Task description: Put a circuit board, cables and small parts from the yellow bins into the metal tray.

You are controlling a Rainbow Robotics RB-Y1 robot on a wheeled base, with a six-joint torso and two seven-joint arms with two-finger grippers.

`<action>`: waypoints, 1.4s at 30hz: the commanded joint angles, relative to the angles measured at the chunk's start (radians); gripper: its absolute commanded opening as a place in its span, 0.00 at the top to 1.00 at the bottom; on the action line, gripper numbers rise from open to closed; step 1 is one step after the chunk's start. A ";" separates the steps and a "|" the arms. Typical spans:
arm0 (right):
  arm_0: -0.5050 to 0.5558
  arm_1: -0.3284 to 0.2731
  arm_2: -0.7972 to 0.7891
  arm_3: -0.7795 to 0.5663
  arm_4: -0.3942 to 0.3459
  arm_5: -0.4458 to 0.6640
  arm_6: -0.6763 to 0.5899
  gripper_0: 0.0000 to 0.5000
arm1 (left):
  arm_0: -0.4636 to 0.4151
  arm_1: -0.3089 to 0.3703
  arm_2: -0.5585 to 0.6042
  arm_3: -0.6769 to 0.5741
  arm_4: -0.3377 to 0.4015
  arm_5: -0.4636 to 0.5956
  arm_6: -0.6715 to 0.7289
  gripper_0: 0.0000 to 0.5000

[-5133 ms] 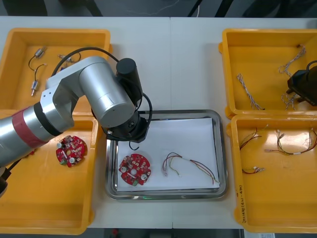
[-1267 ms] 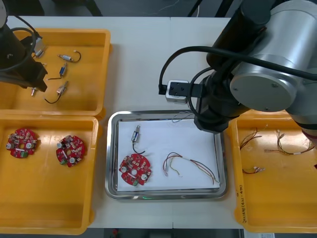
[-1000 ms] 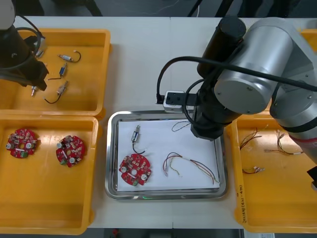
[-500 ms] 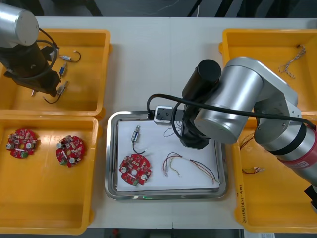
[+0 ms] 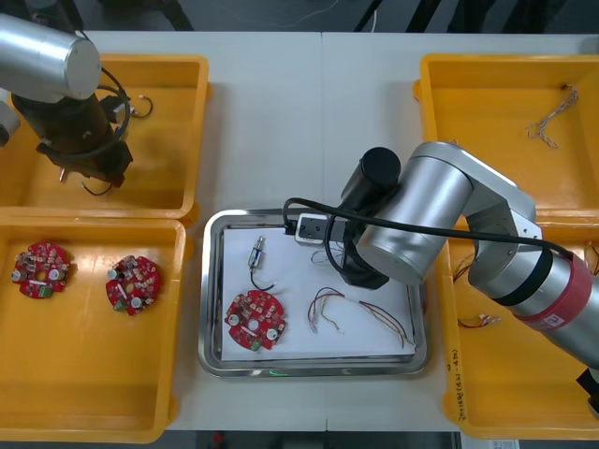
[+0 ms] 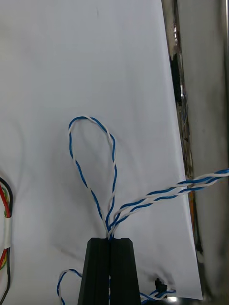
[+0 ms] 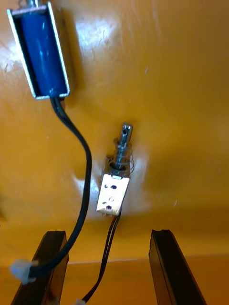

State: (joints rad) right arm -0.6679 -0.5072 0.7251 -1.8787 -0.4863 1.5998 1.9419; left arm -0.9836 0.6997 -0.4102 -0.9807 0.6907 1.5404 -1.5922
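Note:
My right gripper [image 6: 110, 239] is shut on a twisted blue and white cable [image 6: 93, 157], which loops out over the white liner of the metal tray [image 5: 213, 365]. The right arm [image 5: 412, 224] hangs over the tray's back right part. In the tray lie a red circuit board [image 5: 255, 320], a small metal part [image 5: 257, 254] with a black lead, and a red and yellow cable [image 5: 360, 313]. My left gripper [image 7: 107, 233] stands open over the back left yellow bin [image 5: 168, 65]. A small metal part [image 7: 117, 176] lies just beyond its fingers, and a blue part [image 7: 40, 52] lies farther off.
Two circuit boards [image 5: 37, 269] [image 5: 134, 283] lie in the front left bin. The back right bin holds a blue and white cable [image 5: 547, 112]. Red and yellow cables [image 5: 477, 320] lie in the front right bin. The left arm [image 5: 80, 131] covers part of its bin.
The right arm has carried the blue and white cable leftward and lower over the tray. The left arm has shifted right inside the back left bin, over the small parts.

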 commanded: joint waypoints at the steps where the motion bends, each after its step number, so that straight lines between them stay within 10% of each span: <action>1: 0.008 0.027 0.025 0.020 0.008 -0.041 0.025 1.00 | -0.055 -0.020 -0.009 0.001 -0.022 -0.022 -0.103 0.00; 10: 0.008 0.027 0.030 0.039 0.014 -0.067 0.014 0.91 | -0.055 -0.022 -0.041 0.016 -0.020 -0.100 -0.112 0.00; 11: 0.008 0.029 0.030 0.039 0.014 -0.064 0.011 0.69 | -0.055 -0.023 -0.041 0.020 -0.019 -0.108 -0.114 0.00; 12: 0.007 0.027 0.030 0.039 0.018 -0.063 0.009 0.20 | -0.053 -0.022 -0.041 0.027 -0.016 -0.117 -0.114 0.00; 13: 0.008 0.027 0.028 0.039 0.020 -0.060 0.008 0.00 | -0.055 -0.023 -0.041 0.031 -0.014 -0.125 -0.117 0.00; 25: 0.007 0.027 -0.009 -0.036 0.018 0.029 -0.001 0.00 | -0.053 -0.026 -0.041 0.060 0.000 -0.167 -0.129 0.00; 26: 0.007 0.027 -0.019 -0.046 0.011 0.051 -0.003 0.00 | -0.053 -0.026 -0.041 0.060 0.001 -0.167 -0.129 0.12; 27: 0.007 0.029 -0.027 -0.062 0.006 0.072 -0.005 0.00 | -0.053 -0.026 -0.041 0.062 0.004 -0.167 -0.129 0.57; 29: 0.007 0.027 -0.044 -0.091 0.000 0.106 -0.008 0.00 | -0.053 -0.026 -0.042 0.062 0.007 -0.167 -0.129 1.00; 42: 0.002 0.096 -0.285 -0.261 -0.008 0.320 -0.061 0.00 | -0.053 -0.014 -0.030 0.054 0.036 -0.144 -0.126 1.00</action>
State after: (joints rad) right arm -0.6654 -0.4614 0.5424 -2.0840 -0.4843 1.9129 1.9247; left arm -0.9886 0.6849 -0.4415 -0.9182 0.7131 1.3846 -1.5930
